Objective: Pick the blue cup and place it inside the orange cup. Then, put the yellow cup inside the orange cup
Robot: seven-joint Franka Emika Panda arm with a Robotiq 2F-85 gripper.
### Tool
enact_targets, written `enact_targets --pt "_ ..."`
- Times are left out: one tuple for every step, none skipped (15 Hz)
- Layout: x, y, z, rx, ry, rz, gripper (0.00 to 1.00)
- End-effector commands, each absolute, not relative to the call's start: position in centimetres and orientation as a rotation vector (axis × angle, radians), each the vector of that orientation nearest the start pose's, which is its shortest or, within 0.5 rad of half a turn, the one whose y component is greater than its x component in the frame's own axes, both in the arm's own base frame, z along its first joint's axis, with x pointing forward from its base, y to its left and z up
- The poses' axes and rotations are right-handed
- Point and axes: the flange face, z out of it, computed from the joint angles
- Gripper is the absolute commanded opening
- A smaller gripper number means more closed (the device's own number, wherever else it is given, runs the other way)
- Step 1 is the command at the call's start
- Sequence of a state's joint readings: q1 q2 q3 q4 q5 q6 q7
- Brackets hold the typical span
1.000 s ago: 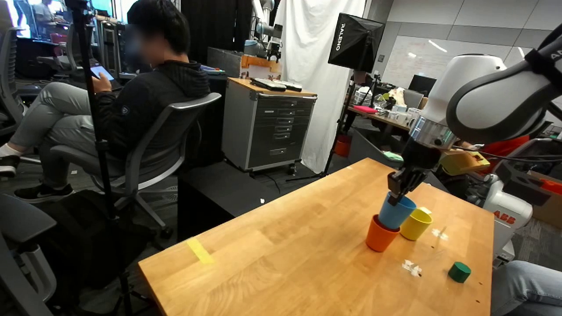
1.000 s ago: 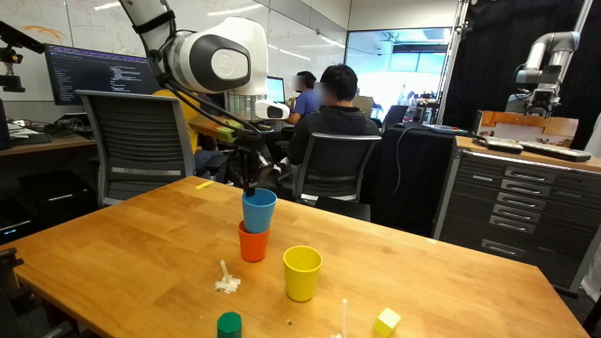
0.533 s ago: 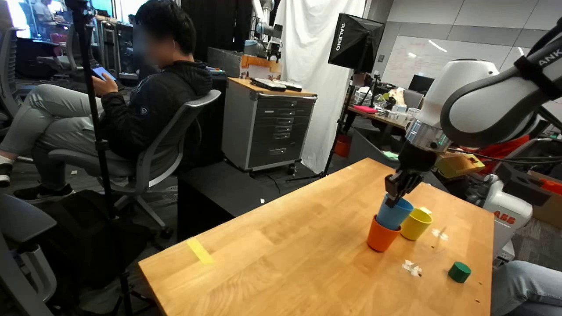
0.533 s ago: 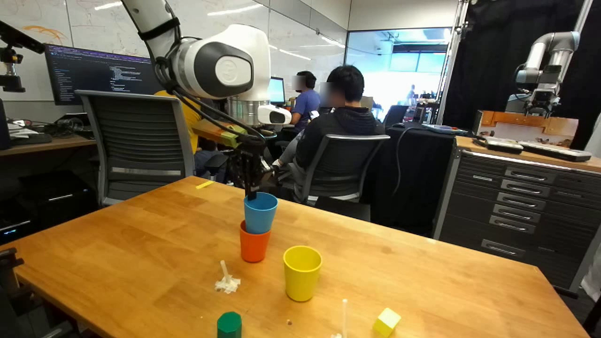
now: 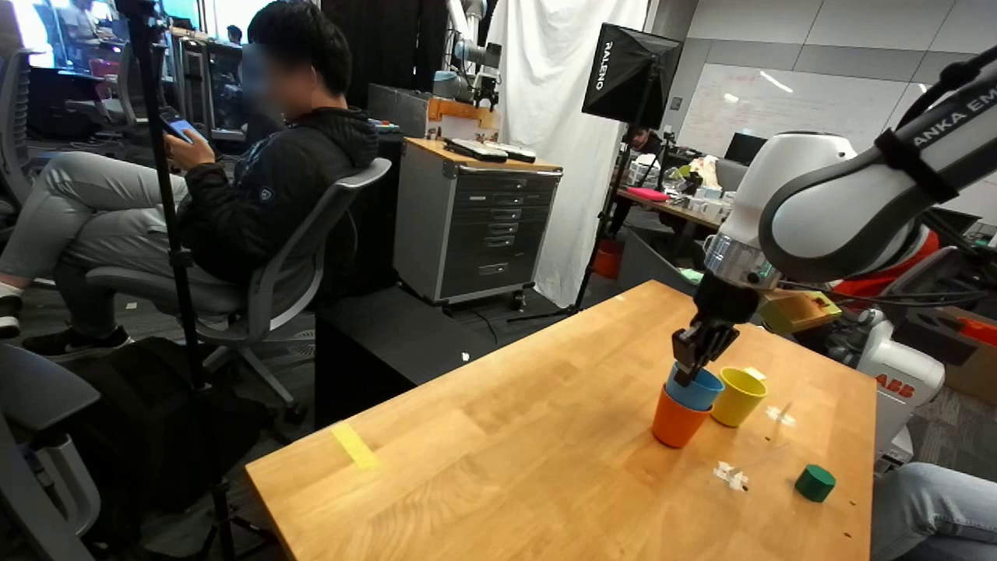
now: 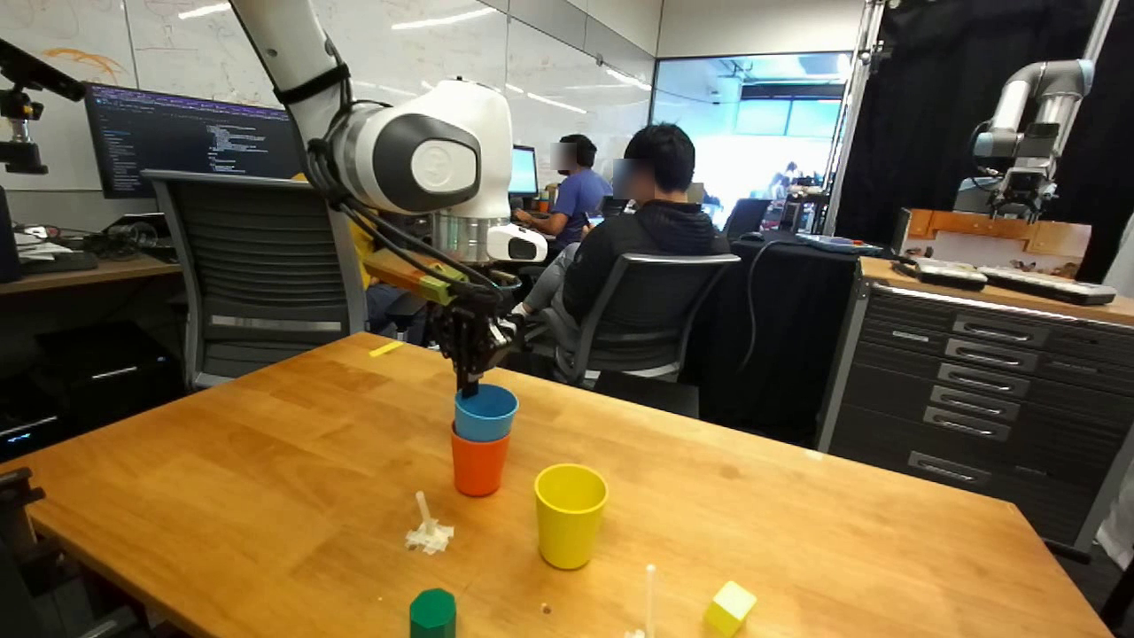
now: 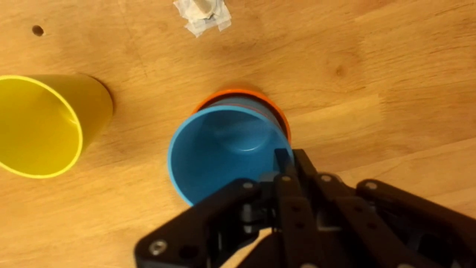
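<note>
Jaws clenched on the rim of the blue cup (image 6: 487, 420), about 3 o'clock on it in the wrist view, one inside the wall, one outside. Blue cup sits in the mouth of the orange cup (image 6: 479, 467): lower part inside, upper part standing proud, mouth up. Orange rim peeks out from about 11 to nearly 3 o'clock in the wrist view. Can't tell if the bottom has seated. Orange cup upright on the counter (image 6: 292, 443).

Step in hand, my read: blue into orange, nearly done, release not yet made. Next move calls for easing down until it stops, then parting the jaws and lifting straight up so the blue cup isn't dragged along.

Yellow cup (image 6: 570, 527) upright, apart from the orange cup, at 4 o'clock of it in an exterior view. Nothing touches it. Should be the second pick; same rim pinch would do, and it'd likely nest in the blue cup.

Further out: green block (image 6: 433, 613) between 6 and 7 o'clock, yellow cube (image 6: 731, 608) at 4. Not needed.
</note>
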State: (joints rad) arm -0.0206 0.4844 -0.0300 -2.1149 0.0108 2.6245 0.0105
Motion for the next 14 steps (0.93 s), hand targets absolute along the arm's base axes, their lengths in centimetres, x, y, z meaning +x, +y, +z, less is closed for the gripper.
enact_targets --pt "58.9 -3.3 17.7 -3.132 0.086 -0.041 0.07" --pt "58.9 -3.3 17.6 -3.131 0.088 -0.039 0.26" --pt "58.9 -3.4 17.5 -3.131 0.088 -0.039 0.32" --pt "59.0 -3.4 17.4 -3.131 0.089 -0.039 0.36" --pt "59.0 -3.4 17.5 -3.130 0.089 -0.041 0.42" --pt "59.0 -3.4 17.6 -3.130 0.088 -0.046 0.49" --pt "59.1 -3.4 17.7 -3.130 0.089 -0.051 0.58" --pt "59.1 -3.4 17.9 -3.127 0.087 -0.054 0.65" --pt "59.2 -3.3 18.1 -3.126 0.086 -0.057 0.73" --pt "59.2 -3.3 18.3 -3.123 0.084 -0.064 0.81" --pt "59.3 -3.2 18.6 -3.122 0.087 -0.074 0.89" --pt "59.4 -3.2 18.9 -3.122 0.093 -0.086 0.95" --pt "59.5 -3.3 19.3 -3.123 0.096 -0.098 0.99" --pt "59.6 -3.4 19.8 -3.121 0.101 -0.118 1.00"
